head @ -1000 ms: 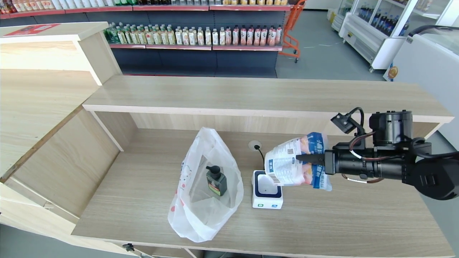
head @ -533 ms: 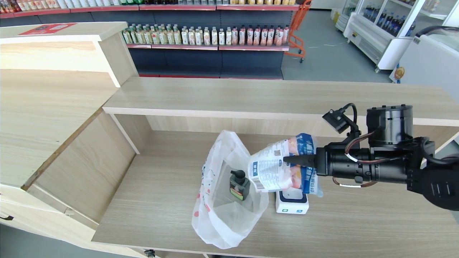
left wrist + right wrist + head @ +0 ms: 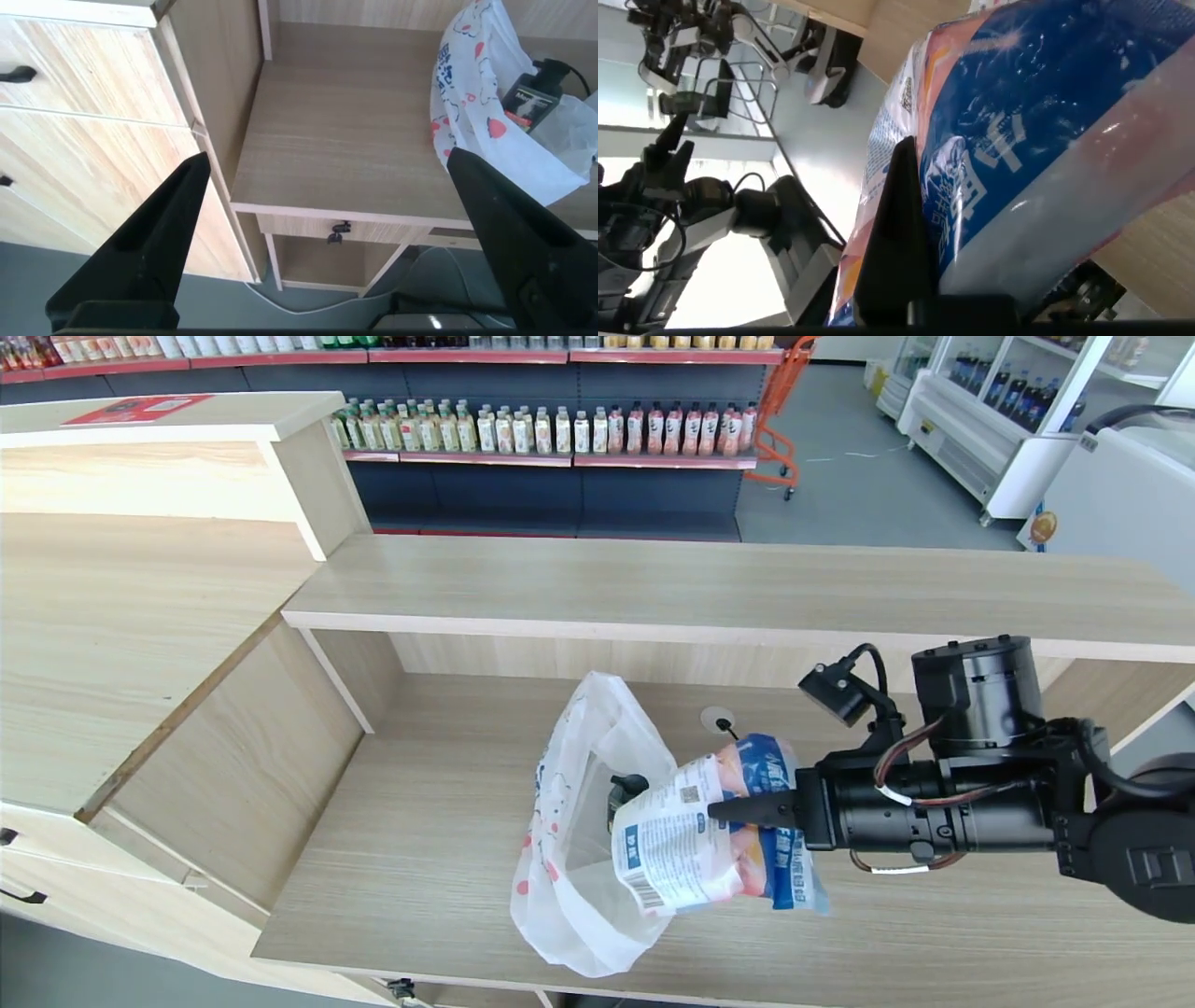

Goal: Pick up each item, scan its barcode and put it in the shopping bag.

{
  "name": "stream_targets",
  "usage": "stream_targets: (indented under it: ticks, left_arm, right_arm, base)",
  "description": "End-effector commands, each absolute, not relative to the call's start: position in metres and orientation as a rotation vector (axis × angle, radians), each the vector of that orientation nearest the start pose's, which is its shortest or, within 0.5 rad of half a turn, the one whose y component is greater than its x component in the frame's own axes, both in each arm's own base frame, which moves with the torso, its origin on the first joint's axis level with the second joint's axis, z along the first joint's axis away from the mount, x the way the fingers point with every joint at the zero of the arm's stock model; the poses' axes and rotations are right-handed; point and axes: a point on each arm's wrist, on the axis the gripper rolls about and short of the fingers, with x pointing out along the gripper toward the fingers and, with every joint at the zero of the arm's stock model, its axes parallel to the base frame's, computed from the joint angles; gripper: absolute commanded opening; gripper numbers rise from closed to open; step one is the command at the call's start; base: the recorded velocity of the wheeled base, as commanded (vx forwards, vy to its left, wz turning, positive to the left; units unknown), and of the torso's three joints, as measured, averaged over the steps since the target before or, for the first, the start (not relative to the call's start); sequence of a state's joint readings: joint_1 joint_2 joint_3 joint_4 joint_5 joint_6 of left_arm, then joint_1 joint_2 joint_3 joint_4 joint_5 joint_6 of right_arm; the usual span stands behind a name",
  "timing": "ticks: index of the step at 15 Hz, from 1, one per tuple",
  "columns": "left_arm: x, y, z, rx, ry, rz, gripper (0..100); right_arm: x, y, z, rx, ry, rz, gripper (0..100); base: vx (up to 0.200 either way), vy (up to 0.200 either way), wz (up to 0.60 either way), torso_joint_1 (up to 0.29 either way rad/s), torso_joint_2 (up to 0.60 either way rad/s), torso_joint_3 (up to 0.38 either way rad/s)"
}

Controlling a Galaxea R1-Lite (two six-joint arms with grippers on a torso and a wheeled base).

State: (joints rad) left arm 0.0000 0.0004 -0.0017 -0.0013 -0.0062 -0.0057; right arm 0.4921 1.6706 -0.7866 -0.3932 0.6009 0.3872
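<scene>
The packet (image 3: 695,845), a soft plastic pack with a white barcode label and blue and pink-orange sides, hangs tilted above the worktop (image 3: 420,859). Its label end is over the open mouth of the white shopping bag (image 3: 565,877), which holds a dark pump bottle (image 3: 624,791). The right hand (image 3: 726,811) is clamped on the packet's middle. The left hand (image 3: 327,159) has its fingers wide apart, off the worktop's front edge.

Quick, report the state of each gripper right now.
Left gripper: open, holding nothing.
Right gripper: shut on the blue-and-white packet.
</scene>
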Motion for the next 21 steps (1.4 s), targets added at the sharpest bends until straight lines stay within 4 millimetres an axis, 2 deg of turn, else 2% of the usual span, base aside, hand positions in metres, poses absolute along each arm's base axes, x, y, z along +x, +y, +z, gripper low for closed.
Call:
stream_targets:
  ticks: [1,4,10,14,21]
  left_arm:
    - [-0.023,0.000,0.076,-0.006,-0.003,-0.006,100]
    - [-0.023,0.000,0.076,-0.006,-0.003,-0.006,100]
    - [-0.023,0.000,0.076,-0.006,-0.003,-0.006,100]
    - [-0.023,0.000,0.076,-0.006,-0.003,-0.006,100]
    - [-0.023,0.000,0.076,-0.006,-0.003,-0.006,100]
  right_arm:
    - [0.248,0.153,0.155,0.364,0.760,0.959,0]
    - [0.256,0.166,0.139,0.349,0.812,0.964,0]
    - [0.286,0.183,0.112,0.264,0.826,0.971,0]
    - [0.300,0.189,0.087,0.112,0.799,0.911,0]
    - [0.319,0.207,0.081,0.080,0.758,0.931,0]
  base:
    - [0.000,0.000,0.00,0.000,0.00,0.000]
    - [0.000,0.000,0.00,0.000,0.00,0.000]
    - [0.000,0.000,0.00,0.000,0.00,0.000]
    - [0.000,0.000,0.00,0.000,0.00,0.000]
    - [0.000,0.000,0.00,0.000,0.00,0.000]
